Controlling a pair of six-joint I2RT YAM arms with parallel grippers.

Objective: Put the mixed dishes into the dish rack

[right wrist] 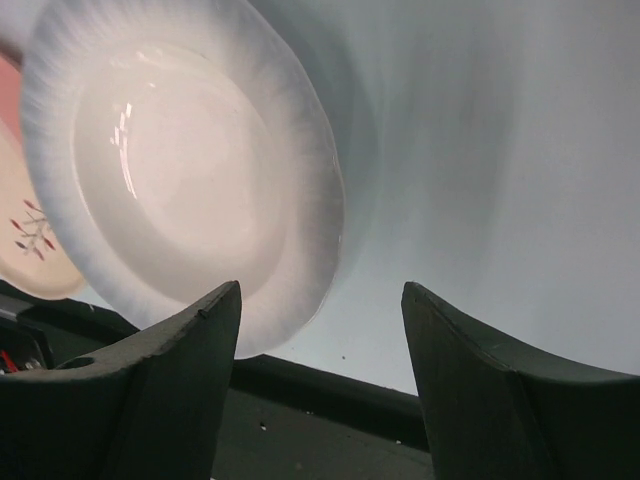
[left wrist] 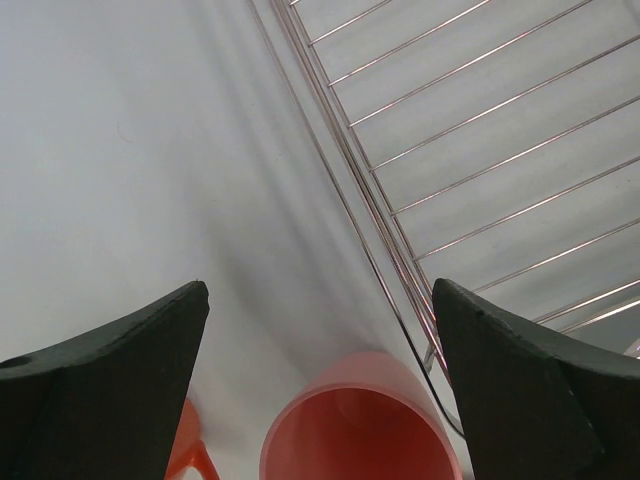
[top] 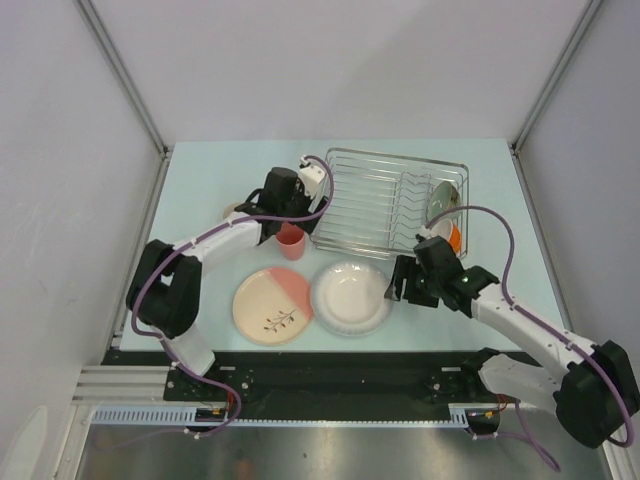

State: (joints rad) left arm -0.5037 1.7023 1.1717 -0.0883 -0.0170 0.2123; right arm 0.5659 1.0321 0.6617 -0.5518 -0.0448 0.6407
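The silver wire dish rack stands at the back and holds a green bowl on edge at its right end. An orange mug sits at the rack's front right corner. A small pink cup stands upright left of the rack. My left gripper is open just above it; in the left wrist view the cup lies between the fingers of the gripper. The white plate and the cream-and-pink plate lie flat in front. My right gripper is open and empty at the white plate's right rim.
A pale rim shows behind the left arm, mostly hidden. The rack's edge wires run close to my left gripper's right finger. The table's dark front edge is some way in front of my right gripper. Grey walls enclose the table.
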